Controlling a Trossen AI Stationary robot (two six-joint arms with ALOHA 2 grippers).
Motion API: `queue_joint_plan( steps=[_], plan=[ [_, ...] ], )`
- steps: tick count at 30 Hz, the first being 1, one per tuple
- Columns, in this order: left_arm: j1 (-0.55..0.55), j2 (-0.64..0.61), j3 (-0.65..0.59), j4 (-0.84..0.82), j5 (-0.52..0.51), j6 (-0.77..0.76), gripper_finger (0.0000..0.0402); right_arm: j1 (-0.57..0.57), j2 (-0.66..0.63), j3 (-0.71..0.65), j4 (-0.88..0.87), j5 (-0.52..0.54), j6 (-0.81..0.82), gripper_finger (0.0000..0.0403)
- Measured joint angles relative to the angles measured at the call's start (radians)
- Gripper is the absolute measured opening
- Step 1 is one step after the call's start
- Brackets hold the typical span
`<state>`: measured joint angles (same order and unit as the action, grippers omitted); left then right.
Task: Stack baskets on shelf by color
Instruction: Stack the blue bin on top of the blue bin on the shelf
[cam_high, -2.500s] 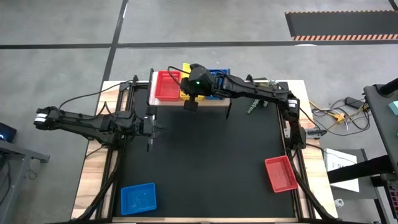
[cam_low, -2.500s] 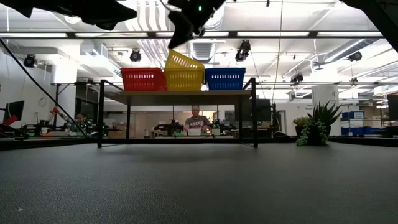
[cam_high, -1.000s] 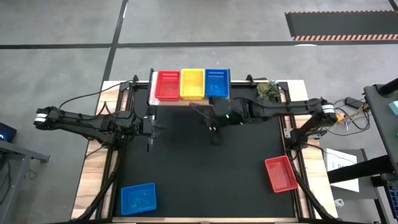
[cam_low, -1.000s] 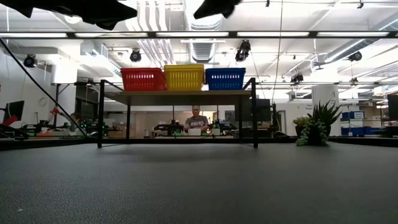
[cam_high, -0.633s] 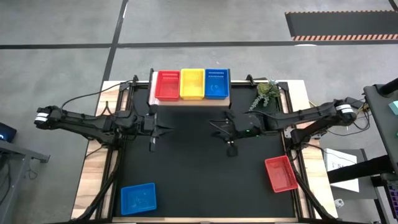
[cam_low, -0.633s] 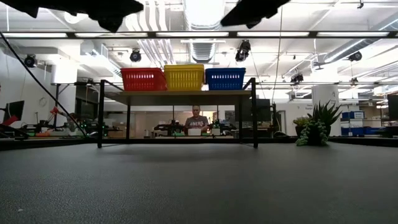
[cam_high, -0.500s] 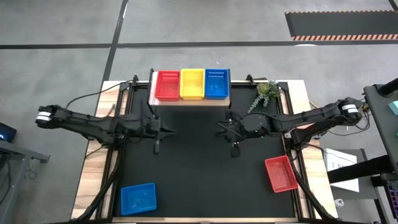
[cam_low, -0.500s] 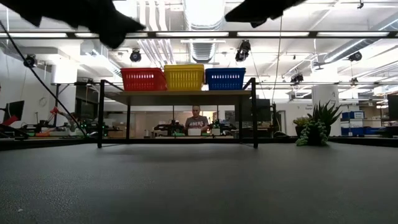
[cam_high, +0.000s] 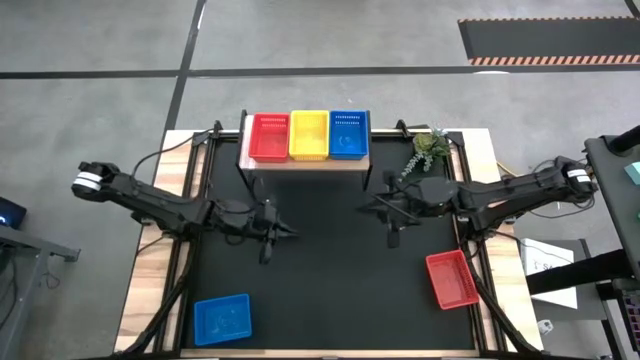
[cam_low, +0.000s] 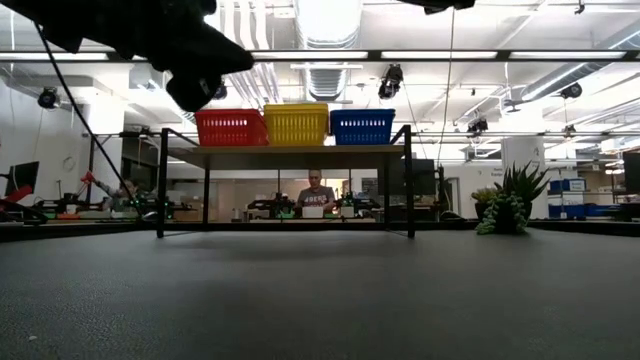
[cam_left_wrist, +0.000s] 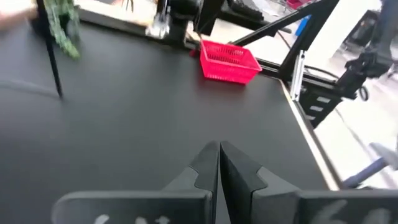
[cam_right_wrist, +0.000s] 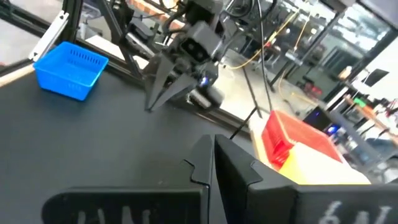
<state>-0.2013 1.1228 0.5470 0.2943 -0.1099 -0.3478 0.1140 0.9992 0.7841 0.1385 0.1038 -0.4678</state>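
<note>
Setting: open-plan robotics lab or workshop.
Exposed ceiling ducts (cam_low: 330, 75), strip lighting, a person (cam_low: 316, 194) at workbenches at 12 o'clock, taped concrete floor (cam_high: 100, 110).

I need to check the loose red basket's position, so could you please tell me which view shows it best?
The high view shows the red basket best: whole, from above, near the table's right front corner. The left wrist view shows it farther off, at an angle. The low and right wrist views do not show it.

I see my left gripper (cam_high: 264, 253) out over the middle, jaws pressed together. My right gripper (cam_high: 392, 237) is across from it, jaws pressed together too. Both hold nothing.
</note>
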Motion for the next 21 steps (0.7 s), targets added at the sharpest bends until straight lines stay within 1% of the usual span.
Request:
queue_joint_plan(
  steps=[4, 10, 15, 21],
  plan=[
    [-0.027, 0.038, 0.015, 0.0, 0.001, -0.152, 0.0, -0.001, -0.018, 0.0, -0.007, 0.0, -0.04, 0.0009],
    [-0.074, 0.097, 0.048, -0.006, 0.001, -0.332, 0.0, -0.005, -0.013, 0.0, -0.021, 0.0, -0.079, 0.0009],
    [-0.112, 0.163, 0.101, -0.007, 0.001, -0.494, 0.0, -0.01, -0.014, -0.001, -0.036, 0.001, -0.084, 0.0009],
    [-0.184, 0.26, 0.188, -0.048, 0.001, -0.67, 0.0, -0.01, -0.015, -0.001, -0.063, 0.001, -0.094, 0.0009]
  ],
)
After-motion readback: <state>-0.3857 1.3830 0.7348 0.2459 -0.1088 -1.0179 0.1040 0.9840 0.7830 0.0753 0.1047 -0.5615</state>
